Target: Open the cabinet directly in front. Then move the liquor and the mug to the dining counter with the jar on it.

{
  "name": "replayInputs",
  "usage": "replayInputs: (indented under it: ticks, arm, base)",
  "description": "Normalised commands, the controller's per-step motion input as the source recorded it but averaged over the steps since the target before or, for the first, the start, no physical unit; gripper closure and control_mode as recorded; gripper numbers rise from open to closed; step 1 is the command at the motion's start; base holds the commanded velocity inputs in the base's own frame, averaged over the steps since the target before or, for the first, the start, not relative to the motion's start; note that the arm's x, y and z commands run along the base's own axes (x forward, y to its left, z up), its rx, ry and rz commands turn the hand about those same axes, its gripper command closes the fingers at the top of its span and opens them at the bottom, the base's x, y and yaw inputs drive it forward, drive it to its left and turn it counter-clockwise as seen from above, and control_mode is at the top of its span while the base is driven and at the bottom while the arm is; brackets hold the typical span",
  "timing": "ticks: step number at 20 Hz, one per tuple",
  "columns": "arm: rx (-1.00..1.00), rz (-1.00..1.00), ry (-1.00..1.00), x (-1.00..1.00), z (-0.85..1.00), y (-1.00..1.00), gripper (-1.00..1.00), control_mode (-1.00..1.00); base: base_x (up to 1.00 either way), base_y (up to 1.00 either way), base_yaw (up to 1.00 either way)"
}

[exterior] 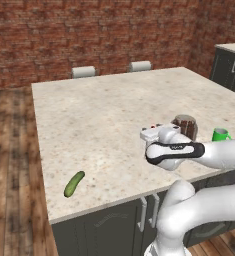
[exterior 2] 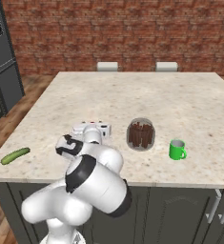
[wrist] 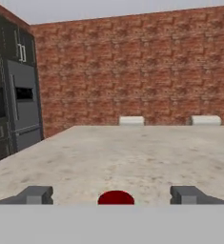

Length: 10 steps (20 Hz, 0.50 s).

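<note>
My gripper [wrist: 116,194] hangs low over the near part of the dining counter [exterior: 114,110], lying level and pointing at the far brick wall. It is open, with the fingertips [wrist: 37,194] set wide apart. Between them, touching neither, shows the liquor's red cap [wrist: 116,198]; the bottle below it is hidden. From the base views the hand [exterior: 154,131] [exterior 2: 91,127] sits just left of the jar [exterior: 185,126] [exterior 2: 141,135] with its brown sticks. The green mug [exterior: 220,134] [exterior 2: 177,149] stands upright to the right of the jar. The cabinet is in view.
A cucumber [exterior: 74,183] [exterior 2: 15,155] lies near the counter's front left corner. Two chair backs [exterior 2: 107,66] [exterior 2: 167,66] stand at its far edge. A tall dark unit [exterior 2: 4,81] [wrist: 18,105] stands far left, and dark base cabinets [exterior: 229,67] far right.
</note>
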Motion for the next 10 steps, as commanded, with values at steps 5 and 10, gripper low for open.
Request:
replayInputs:
  ticks: [5,10]
  arm:
    - [0.0,-0.04,0.04,-0.35,1.0,-0.23,-1.0,-1.0]
    - [0.0,-0.04,0.06,-0.79,1.0,-0.58,-1.0,-1.0]
  base:
    - [0.0,0.0,0.0]
    - [0.0,0.0,0.0]
